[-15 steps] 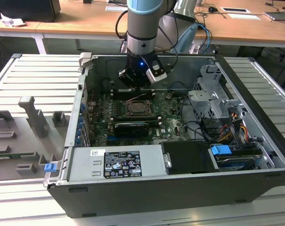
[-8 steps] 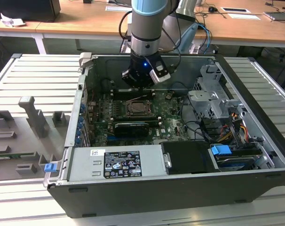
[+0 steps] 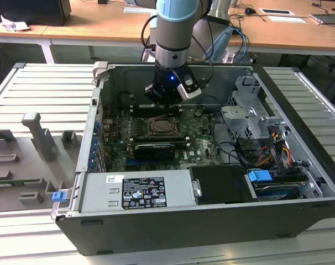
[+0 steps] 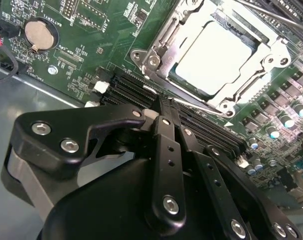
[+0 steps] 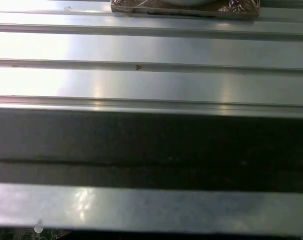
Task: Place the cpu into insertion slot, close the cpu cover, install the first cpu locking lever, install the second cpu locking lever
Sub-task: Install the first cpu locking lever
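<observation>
The small flat square cpu with its pale silvery face lies seated in the black-framed square insertion slot on the green circuit board, and the thin silvery metal cpu cover with its square window lies flat around it, framing the chip. In the second wrist view the black-fingered gripper sits just beside the socket's near corner, above the long narrow black memory slots, its fingers drawn together with nothing between them. In the exterior view the gripper hangs over the board just behind the socket, inside the open dark grey computer case, which rests on a ribbed pale metal table.
</observation>
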`<action>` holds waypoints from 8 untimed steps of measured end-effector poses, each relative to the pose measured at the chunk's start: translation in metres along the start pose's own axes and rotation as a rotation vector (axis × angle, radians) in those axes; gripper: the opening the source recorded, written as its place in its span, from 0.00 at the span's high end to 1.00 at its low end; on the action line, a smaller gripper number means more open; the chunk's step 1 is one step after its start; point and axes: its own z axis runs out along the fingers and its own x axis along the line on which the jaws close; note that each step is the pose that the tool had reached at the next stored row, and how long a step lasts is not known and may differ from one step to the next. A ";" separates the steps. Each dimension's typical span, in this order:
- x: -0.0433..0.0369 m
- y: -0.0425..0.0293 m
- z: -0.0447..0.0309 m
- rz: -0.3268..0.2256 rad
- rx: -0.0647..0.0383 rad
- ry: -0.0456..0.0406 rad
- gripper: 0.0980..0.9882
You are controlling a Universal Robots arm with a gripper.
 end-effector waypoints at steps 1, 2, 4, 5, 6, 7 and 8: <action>-0.0003 -0.0001 0.0004 0.000 0.000 0.0000 0.99; -0.0007 -0.0001 0.0010 0.000 0.000 0.0000 0.99; -0.0008 -0.0002 0.0013 0.000 0.000 0.0000 0.99; -0.0009 -0.0002 0.0016 0.000 0.000 0.0000 0.99; -0.0010 -0.0002 0.0017 0.000 0.000 0.0000 0.99; -0.0009 -0.0002 0.0018 0.000 0.000 0.0000 0.99; -0.0010 -0.0002 0.0023 0.000 0.000 -0.0001 0.99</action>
